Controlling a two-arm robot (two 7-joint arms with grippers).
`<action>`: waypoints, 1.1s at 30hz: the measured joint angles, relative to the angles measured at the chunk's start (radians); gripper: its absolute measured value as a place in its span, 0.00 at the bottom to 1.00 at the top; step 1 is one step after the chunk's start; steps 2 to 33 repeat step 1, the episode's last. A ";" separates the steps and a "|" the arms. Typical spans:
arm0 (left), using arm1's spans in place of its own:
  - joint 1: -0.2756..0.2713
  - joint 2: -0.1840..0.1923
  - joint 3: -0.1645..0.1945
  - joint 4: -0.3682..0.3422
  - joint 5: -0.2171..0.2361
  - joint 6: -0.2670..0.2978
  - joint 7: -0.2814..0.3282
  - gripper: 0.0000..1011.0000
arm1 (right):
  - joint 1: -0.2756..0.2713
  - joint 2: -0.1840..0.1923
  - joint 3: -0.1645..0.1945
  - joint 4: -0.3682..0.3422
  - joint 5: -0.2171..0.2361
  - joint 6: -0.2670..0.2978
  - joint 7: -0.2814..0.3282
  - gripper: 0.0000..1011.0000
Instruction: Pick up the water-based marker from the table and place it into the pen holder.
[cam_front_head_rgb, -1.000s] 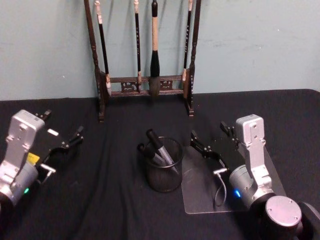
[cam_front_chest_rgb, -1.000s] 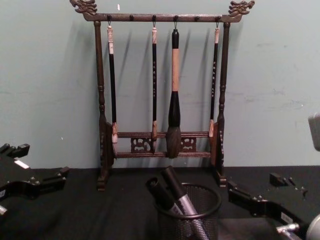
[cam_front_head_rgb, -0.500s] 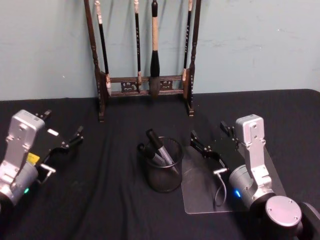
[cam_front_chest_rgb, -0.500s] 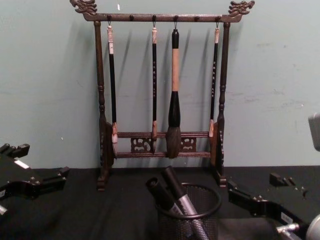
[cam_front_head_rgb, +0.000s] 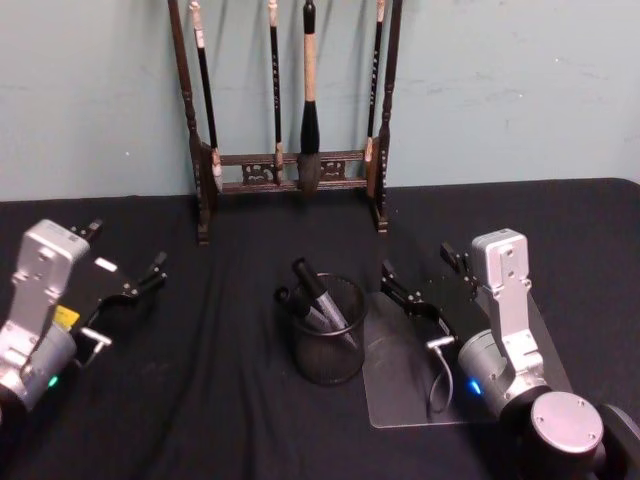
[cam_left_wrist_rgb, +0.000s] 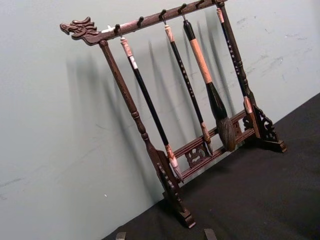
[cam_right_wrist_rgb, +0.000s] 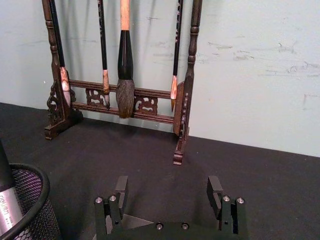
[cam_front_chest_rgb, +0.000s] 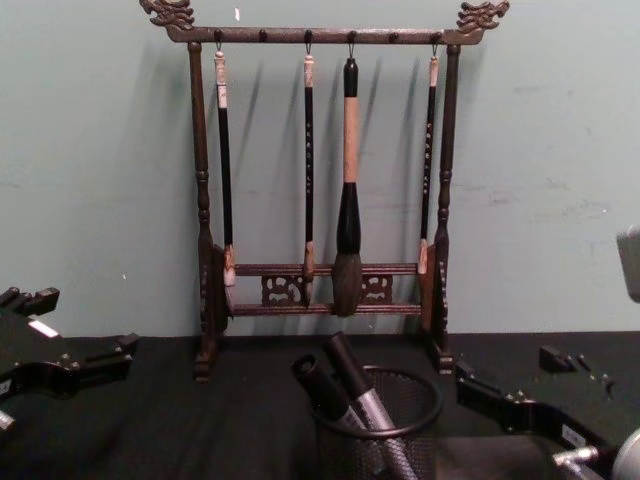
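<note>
- The tabletop (cam_front_head_rgb: 230, 400) carries a brush rack (cam_front_head_rgb: 290, 170) at the back.
- The left gripper (cam_front_head_rgb: 125, 262) hangs wide open and empty at the left edge.
- The right gripper (cam_front_head_rgb: 425, 272), also wide open and empty, sits above a clear sheet (cam_front_head_rgb: 400, 385).
- The holder (cam_front_head_rgb: 328, 345) stands between them with two markers (cam_front_head_rgb: 315, 290) leaning inside.
- Nothing has shifted in the last second.

Small lettering on marker (cam_right_wrist_rgb: 8, 212) in pen holder (cam_right_wrist_rgb: 31, 212), not legible
</note>
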 joint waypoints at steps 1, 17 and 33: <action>0.000 0.000 0.000 0.000 0.000 0.000 0.000 1.00 | 0.000 0.000 0.000 0.000 0.000 0.000 0.000 0.99; 0.000 0.000 0.000 0.000 0.000 0.000 0.000 1.00 | 0.000 0.000 0.000 0.000 0.000 0.000 0.000 0.99; 0.000 0.000 0.000 0.000 0.000 0.000 0.000 1.00 | 0.000 0.000 0.000 0.000 0.000 0.000 0.000 0.99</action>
